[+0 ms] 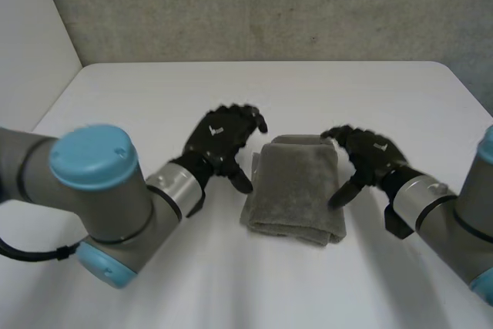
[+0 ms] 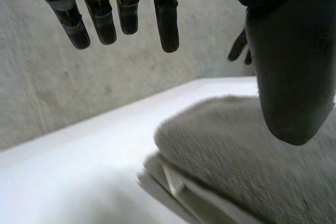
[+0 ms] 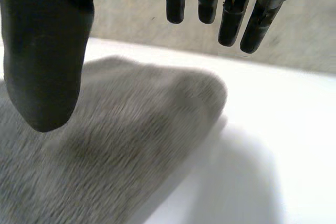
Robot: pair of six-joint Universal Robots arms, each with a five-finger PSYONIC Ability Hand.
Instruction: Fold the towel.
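White desk (image 1: 154, 98) runs back to a speckled grey wall (image 1: 269, 5). At its middle lies the grey towel (image 1: 296, 186), folded into a thick oblong pad with its long sides running away from the robot. Stacked layers show along the pad's near end.

The left hand (image 1: 219, 140) sits just beside the towel's left long side. Its back faces up, its fingers are spread and loosely bent toward the far corner, and its thumb points down close by the cloth edge. The right hand (image 1: 368, 152) mirrors it at the right long side, with fingers reaching over the far right corner and thumb angled down at the edge. Both hands are released and grasp nothing. Whether either thumb tip touches the cloth I cannot tell. The left arm (image 1: 100, 190) and right arm (image 1: 454, 213), grey with light-blue caps, slant in from the near side.

The left wrist view adds detail to the head view. There the left hand (image 2: 286, 77) has its fingers (image 2: 100, 19) hanging straight and apart before the wall, with its thumb tip over the towel (image 2: 252, 171). The fold's layers show pale-edged at the pad's corner, and the right hand's fingertips (image 2: 239, 48) peek out beyond the thumb.

The right wrist view shows the right hand (image 3: 47, 51) in a similar pose. Its fingers (image 3: 231, 19) are straight, past the towel (image 3: 105, 156), and its thumb is over the cloth.
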